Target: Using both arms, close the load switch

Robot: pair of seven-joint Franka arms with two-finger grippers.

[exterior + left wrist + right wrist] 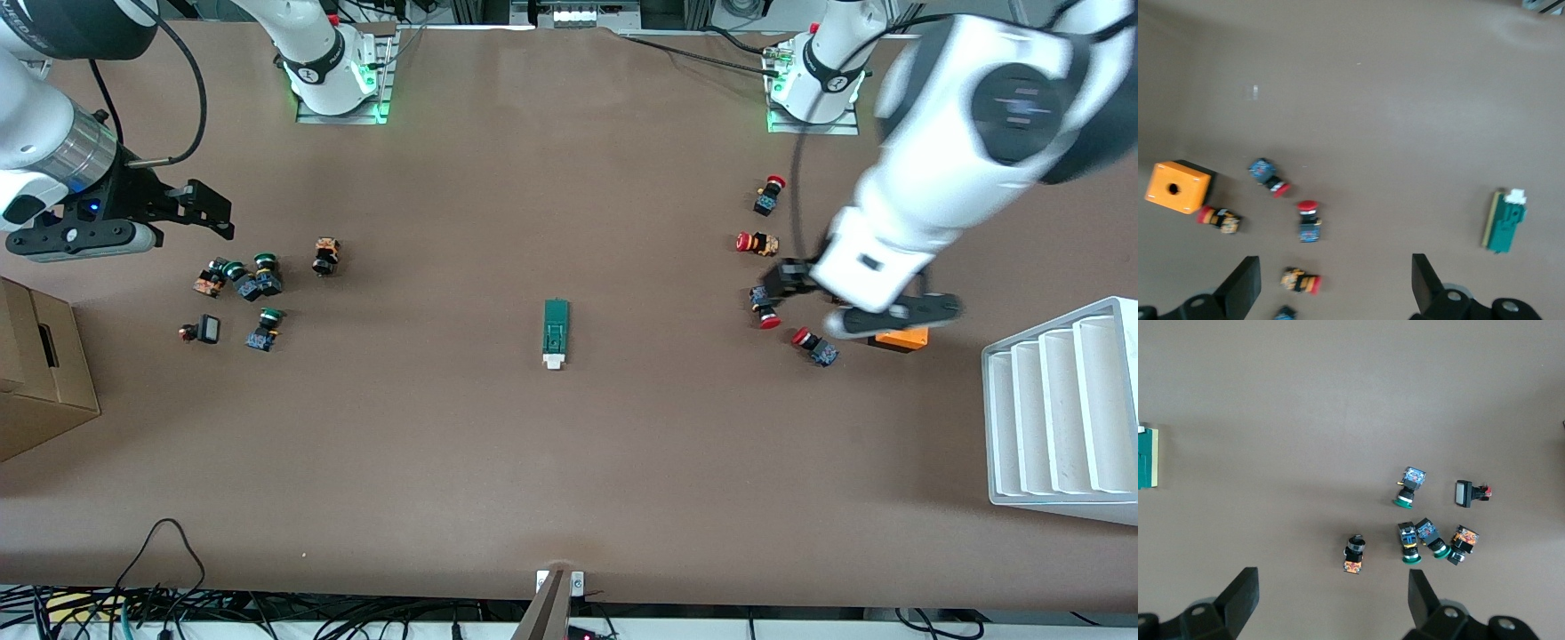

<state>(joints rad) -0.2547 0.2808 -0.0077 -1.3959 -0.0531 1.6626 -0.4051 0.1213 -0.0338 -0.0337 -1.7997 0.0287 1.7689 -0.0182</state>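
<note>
While both end effectors hang spread and empty, the narrow dark-green load switch [556,332] lies mid-frame on the brown table [569,462], long axis vertical, white tab lowest. The left end effector [805,307], right of centre over red-capped push-buttons [766,313], looks nearer than the right end effector [200,206] at upper left.

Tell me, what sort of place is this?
Probably a robotics lab bench: two white arms bolted to a brown table, small electrical parts laid out, like the green load switch and red push-buttons, and cables along the edge.
</note>
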